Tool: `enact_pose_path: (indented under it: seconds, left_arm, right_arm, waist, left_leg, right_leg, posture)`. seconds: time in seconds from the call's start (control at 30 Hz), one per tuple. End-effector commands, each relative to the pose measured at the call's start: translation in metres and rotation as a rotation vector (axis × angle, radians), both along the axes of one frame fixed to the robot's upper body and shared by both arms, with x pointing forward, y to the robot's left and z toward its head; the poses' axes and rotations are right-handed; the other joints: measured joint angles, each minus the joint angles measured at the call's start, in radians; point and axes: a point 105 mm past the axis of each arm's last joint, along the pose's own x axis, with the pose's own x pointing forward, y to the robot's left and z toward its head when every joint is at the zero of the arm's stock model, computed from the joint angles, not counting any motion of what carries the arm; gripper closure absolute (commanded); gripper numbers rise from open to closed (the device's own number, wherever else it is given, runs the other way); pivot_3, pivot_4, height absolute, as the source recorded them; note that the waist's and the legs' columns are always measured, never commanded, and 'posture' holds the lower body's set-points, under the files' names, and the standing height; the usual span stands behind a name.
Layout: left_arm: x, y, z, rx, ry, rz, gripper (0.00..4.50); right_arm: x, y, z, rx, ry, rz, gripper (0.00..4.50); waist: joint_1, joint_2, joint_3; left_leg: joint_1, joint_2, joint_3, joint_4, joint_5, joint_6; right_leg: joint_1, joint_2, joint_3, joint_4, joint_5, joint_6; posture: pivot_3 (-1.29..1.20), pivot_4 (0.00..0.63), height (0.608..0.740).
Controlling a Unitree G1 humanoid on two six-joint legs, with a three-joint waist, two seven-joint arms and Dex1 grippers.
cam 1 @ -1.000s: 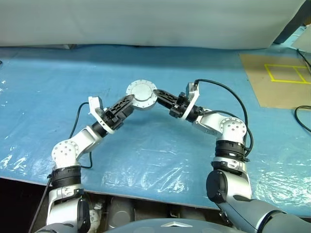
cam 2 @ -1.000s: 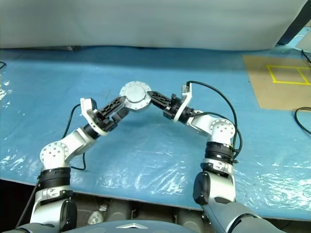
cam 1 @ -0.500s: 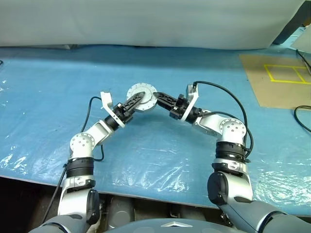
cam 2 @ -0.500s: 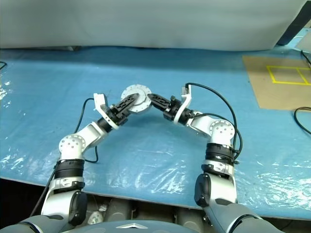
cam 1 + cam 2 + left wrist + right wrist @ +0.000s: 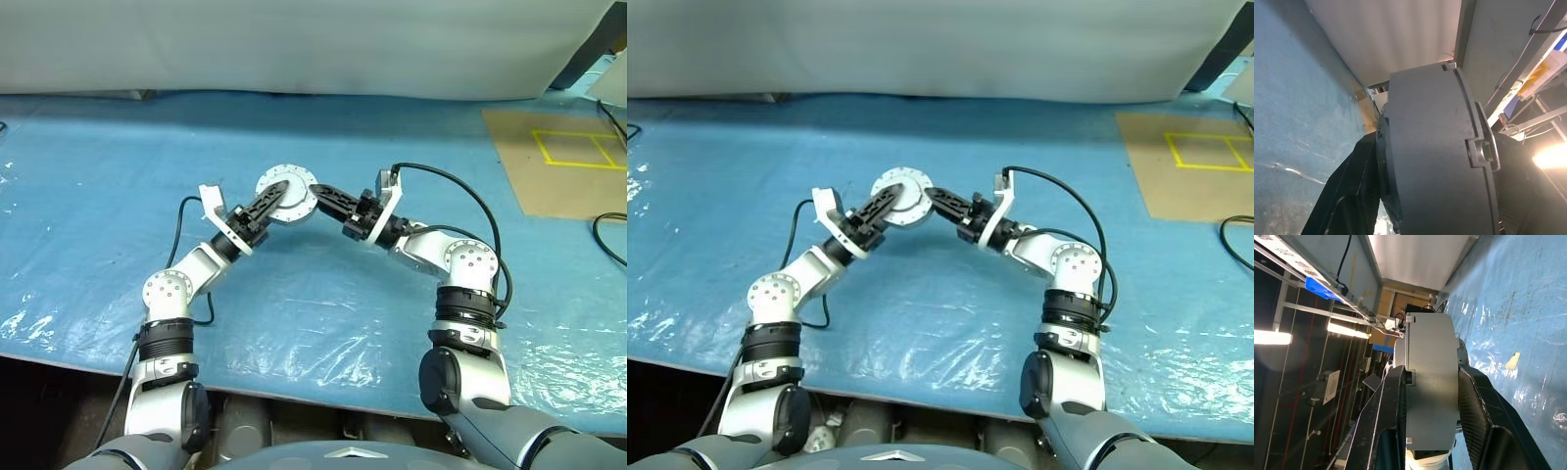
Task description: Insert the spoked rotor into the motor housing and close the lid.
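The motor housing (image 5: 297,184) is a round silver drum held in the air above the blue table, flat face up, with small holes around its rim. A seam runs round its side (image 5: 1431,382), and the lid looks closed against it. The spoked rotor is hidden. My right gripper (image 5: 315,189) is shut on the housing's right edge, with a black finger (image 5: 1474,401) on each flat side. My left gripper (image 5: 278,193) is shut on the left edge, one finger (image 5: 887,199) lying across the top face. The drum (image 5: 1435,156) sits close against a dark finger (image 5: 1352,186).
The table is covered with crinkled blue plastic sheet (image 5: 294,294). A brown board with a yellow taped square (image 5: 568,157) lies at the back right. A black cable (image 5: 612,240) loops in at the right edge. A pale wall (image 5: 294,44) closes the back.
My left gripper has slid from the housing's left rim in over its face and closed on it, its elbow swinging inward. The right gripper and the housing have stayed put.
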Motion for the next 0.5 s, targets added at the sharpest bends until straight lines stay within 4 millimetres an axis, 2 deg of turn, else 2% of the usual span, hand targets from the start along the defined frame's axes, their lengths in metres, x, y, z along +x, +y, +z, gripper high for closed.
enact_pose_path:
  seconds: [0.03, 0.13, 0.23, 0.5]
  left_arm:
    - [-0.007, -0.010, 0.024, -0.029, -0.076, -0.052, 1.86]
    - [-0.003, -0.015, 0.021, -0.046, -0.011, -0.065, 1.86]
    - [-0.008, -0.021, 0.022, -0.071, 0.019, -0.106, 1.86]
    - [-0.009, -0.021, 0.020, -0.073, 0.057, -0.120, 1.86]
  right_arm:
    - [-0.003, 0.005, 0.011, 0.034, -0.024, 0.012, 3.37]
    - [-0.002, 0.006, 0.008, 0.031, -0.005, 0.006, 3.37]
    - [-0.001, 0.007, 0.007, 0.031, 0.007, -0.001, 3.37]
    - [-0.002, 0.009, 0.005, 0.027, 0.014, 0.009, 3.37]
  waist:
    - [0.000, 0.000, 0.000]
    - [0.000, 0.000, 0.000]
    - [0.000, 0.000, 0.000]
    - [0.000, 0.000, 0.000]
  left_leg:
    - [0.000, 0.000, 0.000, 0.000, 0.000, 0.000]
    - [0.000, 0.000, 0.000, 0.000, 0.000, 0.000]
    - [0.000, 0.000, 0.000, 0.000, 0.000, 0.000]
    - [0.000, 0.000, 0.000, 0.000, 0.000, 0.000]
  right_leg:
    - [0.000, 0.000, 0.000, 0.000, 0.000, 0.000]
    - [0.000, 0.000, 0.000, 0.000, 0.000, 0.000]
    - [0.000, 0.000, 0.000, 0.000, 0.000, 0.000]
    - [0.000, 0.000, 0.000, 0.000, 0.000, 0.000]
  posture:
    - [0.00, 0.150, 0.740]
    - [0.00, 0.150, 0.740]
    - [0.00, 0.150, 0.740]
    - [0.00, 0.150, 0.740]
